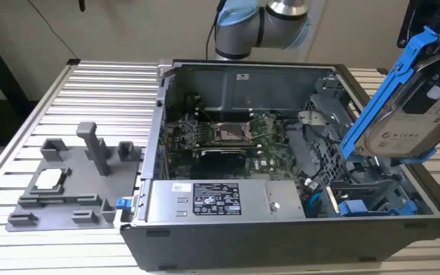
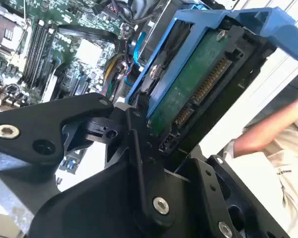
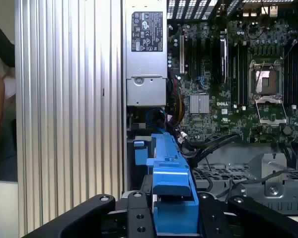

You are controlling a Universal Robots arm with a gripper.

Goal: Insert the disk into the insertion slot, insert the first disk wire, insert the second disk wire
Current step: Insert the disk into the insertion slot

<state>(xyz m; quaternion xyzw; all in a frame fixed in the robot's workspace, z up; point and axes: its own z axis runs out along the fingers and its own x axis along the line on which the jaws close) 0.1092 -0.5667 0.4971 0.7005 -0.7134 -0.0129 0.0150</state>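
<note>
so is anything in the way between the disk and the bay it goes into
Nothing visible does. The gripper holds the disk tilted in open air above the drive cage at the exterior view's right. Another blue-fronted drive sits low in that cage; cables lie beside it.

a ribbed silver aluminium table point(image 1: 98, 97) of long parallel slats carries everything. an open desktop computer case point(image 1: 281, 243) lies on its side on it, toward the exterior view's right. just beside the case, on the exterior view's left, sits a flat grey plastic fixture point(image 1: 55, 200) with several upright posts point(image 1: 90, 140). in the first wrist view the slats point(image 3: 69, 99) run alongside the case.
</note>
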